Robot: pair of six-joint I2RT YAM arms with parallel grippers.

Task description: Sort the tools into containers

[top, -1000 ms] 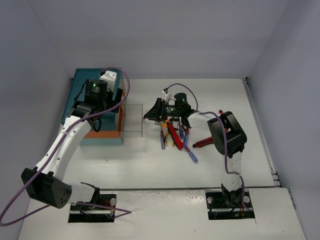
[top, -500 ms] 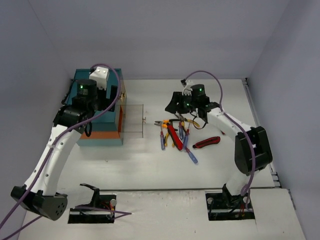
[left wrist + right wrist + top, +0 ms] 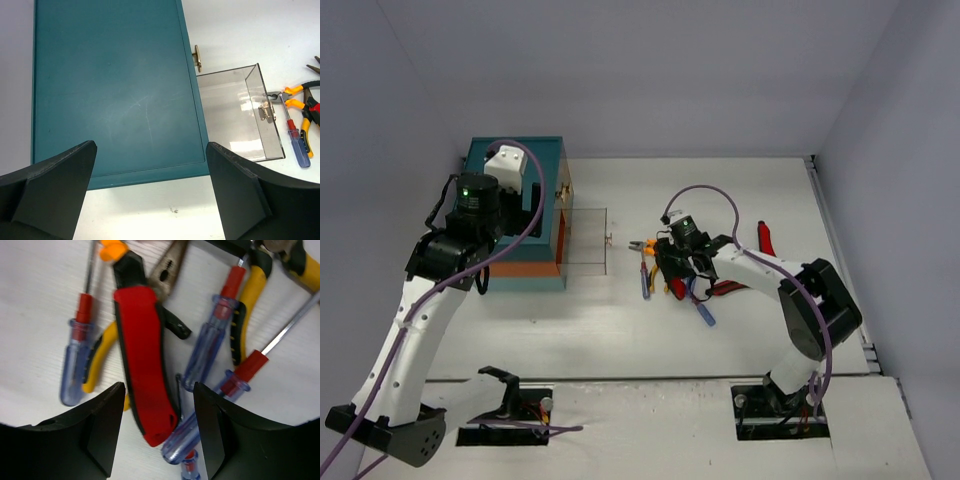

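Observation:
The teal chest (image 3: 510, 200) stands at the left with an orange band at its base. One clear drawer (image 3: 585, 240) is pulled out to the right and looks empty, as the left wrist view (image 3: 240, 115) also shows. The tools lie in a pile (image 3: 670, 272). My right gripper (image 3: 678, 268) is low over the pile. It is open (image 3: 159, 390) and straddles a red-and-black handle (image 3: 145, 365), with blue screwdrivers (image 3: 210, 350) and yellow pliers (image 3: 102, 360) beside it. My left gripper (image 3: 151, 146) is open and empty, high above the chest top (image 3: 115, 90).
A red-handled tool (image 3: 761, 238) lies apart to the right of the pile, and another red-and-black one (image 3: 728, 288) lies under my right arm. A shut drawer's brass knob (image 3: 197, 57) shows above the open drawer. Grey walls close in the table on three sides.
My right arm has swung back from the far side and dropped onto the tool pile. My left arm has drawn back to the left and risen over the chest.

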